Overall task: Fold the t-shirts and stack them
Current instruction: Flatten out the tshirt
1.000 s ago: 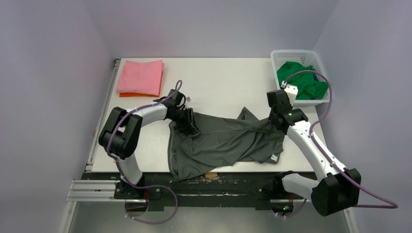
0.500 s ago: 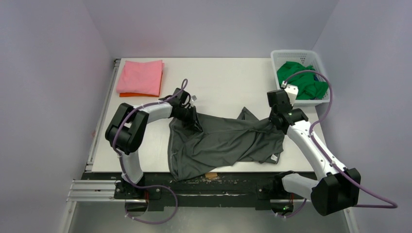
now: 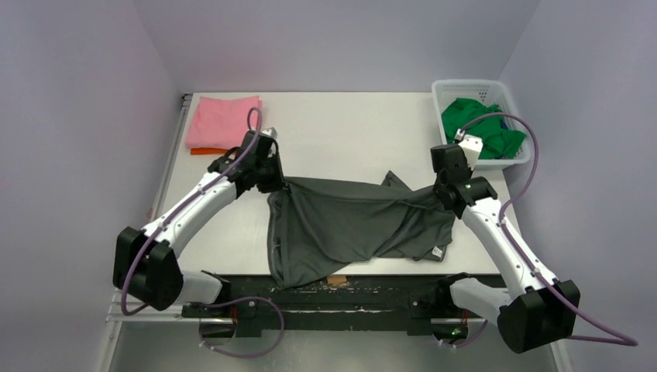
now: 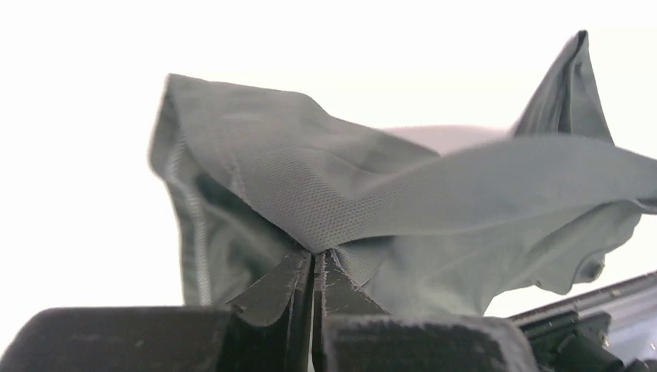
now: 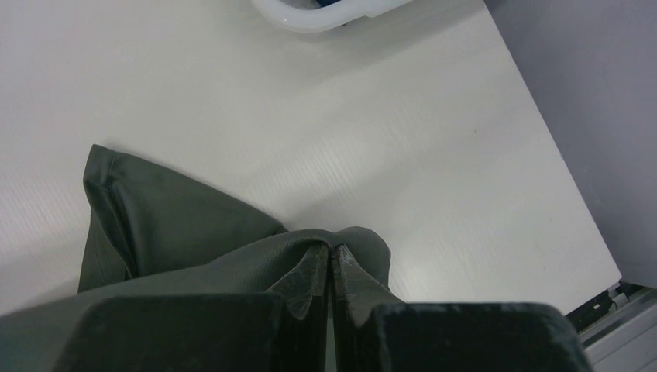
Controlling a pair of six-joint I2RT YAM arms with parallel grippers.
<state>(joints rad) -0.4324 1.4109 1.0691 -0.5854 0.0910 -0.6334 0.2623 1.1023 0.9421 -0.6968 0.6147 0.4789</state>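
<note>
The dark charcoal-grey t-shirt (image 3: 349,225) lies spread and rumpled on the white table, its lower edge hanging over the near edge. My left gripper (image 3: 280,182) is shut on its upper left corner; in the left wrist view the jaws (image 4: 314,260) pinch a raised fold of the shirt (image 4: 403,186). My right gripper (image 3: 440,194) is shut on its upper right edge; in the right wrist view the jaws (image 5: 331,254) pinch a cloth fold (image 5: 170,217). The folded pink t-shirt (image 3: 225,122) lies on an orange one (image 3: 203,151) at the back left. The green t-shirt (image 3: 476,124) sits in the basket.
The white lattice basket (image 3: 445,91) stands at the table's back right corner; its rim shows in the right wrist view (image 5: 310,15). The table's right edge (image 5: 573,209) runs close to the right gripper. A black rail (image 3: 310,298) runs along the near edge.
My left arm has swung out to the left and pulled its held corner up and left, stretching the shirt's top edge taut. The right gripper has shifted slightly right, still holding.
</note>
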